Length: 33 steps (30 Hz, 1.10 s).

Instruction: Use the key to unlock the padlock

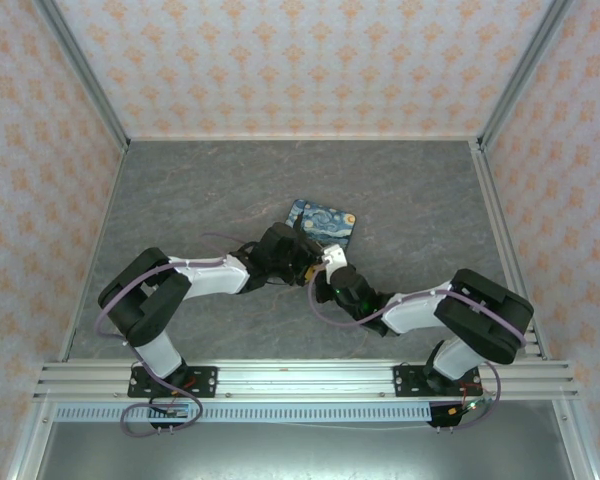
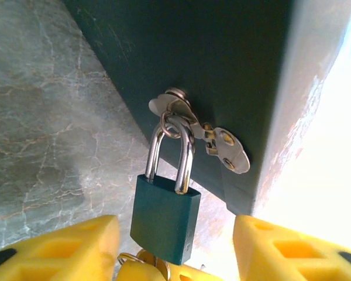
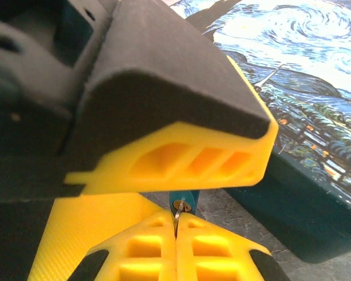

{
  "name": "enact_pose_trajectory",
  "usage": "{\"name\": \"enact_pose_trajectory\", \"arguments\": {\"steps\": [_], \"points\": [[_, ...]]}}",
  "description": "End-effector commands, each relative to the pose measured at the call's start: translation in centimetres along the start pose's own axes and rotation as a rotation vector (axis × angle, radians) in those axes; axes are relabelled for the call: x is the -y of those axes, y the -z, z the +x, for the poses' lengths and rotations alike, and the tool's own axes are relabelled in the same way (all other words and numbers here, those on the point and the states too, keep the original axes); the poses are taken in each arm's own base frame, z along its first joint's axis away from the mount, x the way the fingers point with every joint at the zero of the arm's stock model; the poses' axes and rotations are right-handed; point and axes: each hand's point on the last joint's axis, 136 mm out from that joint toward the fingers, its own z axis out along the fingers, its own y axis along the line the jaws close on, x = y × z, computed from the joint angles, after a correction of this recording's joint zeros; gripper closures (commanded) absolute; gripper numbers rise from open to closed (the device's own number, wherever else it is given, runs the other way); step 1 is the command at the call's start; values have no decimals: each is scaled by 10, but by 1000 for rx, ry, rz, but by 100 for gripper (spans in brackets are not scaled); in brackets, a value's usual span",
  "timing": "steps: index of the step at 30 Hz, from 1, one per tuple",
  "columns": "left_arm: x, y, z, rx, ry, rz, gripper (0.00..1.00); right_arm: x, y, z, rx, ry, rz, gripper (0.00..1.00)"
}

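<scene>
While right hand (image 3: 175, 229) pinches key (image 3: 177, 212) at padlock (image 2: 164, 219), left hand (image 2: 174, 249) spread, gaps both sides

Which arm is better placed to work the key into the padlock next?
Right. The right gripper pinches the key, tip at the keyhole of the padlock; the left gripper merely flanks its body, jaws apart.

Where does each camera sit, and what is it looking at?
Top: above and behind the robot, looking down at the table; left arm, right arm and tin show.
Left wrist: on the left arm, facing the tin's side; left pincer straddles the hanging padlock.
Right wrist: on the right arm, facing the padlock's underside; right pincer pinches the key.
Shared: both wrist views show padlock and tin.
</scene>
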Motion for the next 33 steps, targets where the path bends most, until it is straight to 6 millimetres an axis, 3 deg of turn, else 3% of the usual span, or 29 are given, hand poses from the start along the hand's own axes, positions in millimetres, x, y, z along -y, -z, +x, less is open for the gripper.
{"name": "enact_pose_trajectory", "arguments": {"steps": [1,8,21,26,33], "points": [[7,6,5,-12,-27,32,40,-6,2,-6,47,-114,-47,100],[7,36,-12,76,-110,-5,29,-9,8,-12,59,-244,-79,100],[17,115,-53,316,-270,-58,21,-5,17,-16,74,-536,-93,100],[16,127,-58,358,-300,-79,20,3,18,-8,60,-688,-69,100],[10,126,-60,361,-298,-94,20,13,18,11,-6,-824,-18,100]]}}
